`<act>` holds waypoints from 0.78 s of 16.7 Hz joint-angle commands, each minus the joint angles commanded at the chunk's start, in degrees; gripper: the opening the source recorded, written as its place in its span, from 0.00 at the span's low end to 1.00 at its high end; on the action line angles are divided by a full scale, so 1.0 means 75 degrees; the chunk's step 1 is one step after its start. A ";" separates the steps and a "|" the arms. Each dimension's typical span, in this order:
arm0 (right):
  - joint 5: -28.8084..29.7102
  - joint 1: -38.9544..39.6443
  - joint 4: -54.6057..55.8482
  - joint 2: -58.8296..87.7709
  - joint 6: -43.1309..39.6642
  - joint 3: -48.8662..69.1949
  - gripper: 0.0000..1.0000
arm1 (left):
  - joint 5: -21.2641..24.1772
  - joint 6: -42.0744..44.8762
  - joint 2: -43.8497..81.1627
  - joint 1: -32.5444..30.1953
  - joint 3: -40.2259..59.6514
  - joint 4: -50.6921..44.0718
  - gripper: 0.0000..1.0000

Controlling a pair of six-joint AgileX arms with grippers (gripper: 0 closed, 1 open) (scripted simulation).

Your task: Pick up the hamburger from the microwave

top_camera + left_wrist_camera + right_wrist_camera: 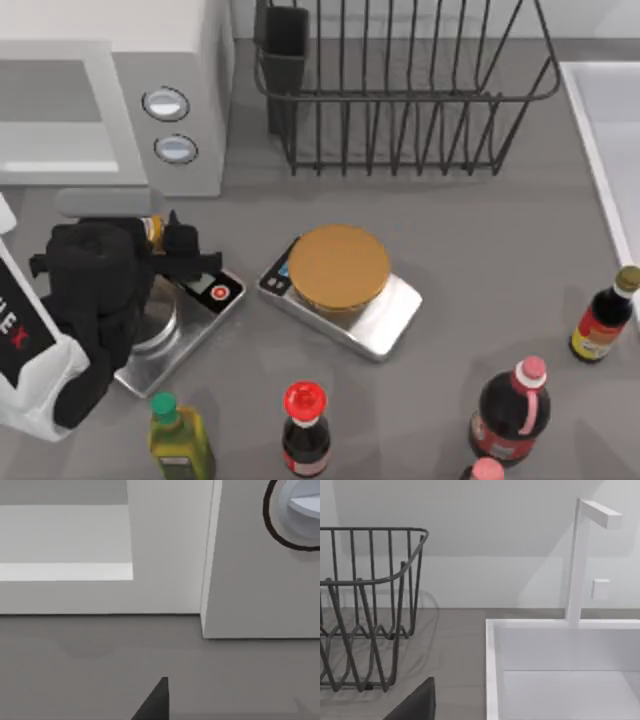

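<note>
Our left arm sits at the left of the counter, just in front of the microwave, which stands at the far left with its grey-white cavity facing us and two round buttons on its front panel. Our left hand hangs above a flat silver scale with a red button. Between the dark fingers we glimpse a small yellow-orange patch, probably the hamburger, just outside the cavity's near edge; we cannot tell whether the fingers are clenched on it or released.

In the left wrist view the microwave's front edge and one button are close ahead, with a bare strip of counter in between.

Room to the right is tighter: a second scale carrying a golden-brown disc lies near the middle, and a wire dish rack stands behind it. Bottles line the near edge: a green-capped one, a red-capped one, and a pink-capped one, with a small dark bottle near the right. A white sink with its faucet occupies the far right.
</note>
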 joint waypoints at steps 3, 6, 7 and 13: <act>0.0000 0.0000 0.0000 0.0000 0.0000 0.0000 1.00 | 0.0000 0.0000 0.0000 0.0000 0.0000 0.0000 0.38; 0.0000 0.0000 0.0000 0.0000 0.0000 0.0000 1.00 | 0.0000 0.0000 0.0000 0.0000 0.0000 0.0000 0.60; 0.0000 0.0000 0.0000 0.0000 0.0000 0.0000 1.00 | 0.0000 0.0000 0.0000 0.0000 0.0000 0.0000 0.68; 0.0000 0.0000 0.0000 0.0000 0.0000 0.0000 1.00 | 0.0000 0.0000 0.0000 0.0000 0.0000 0.0000 1.00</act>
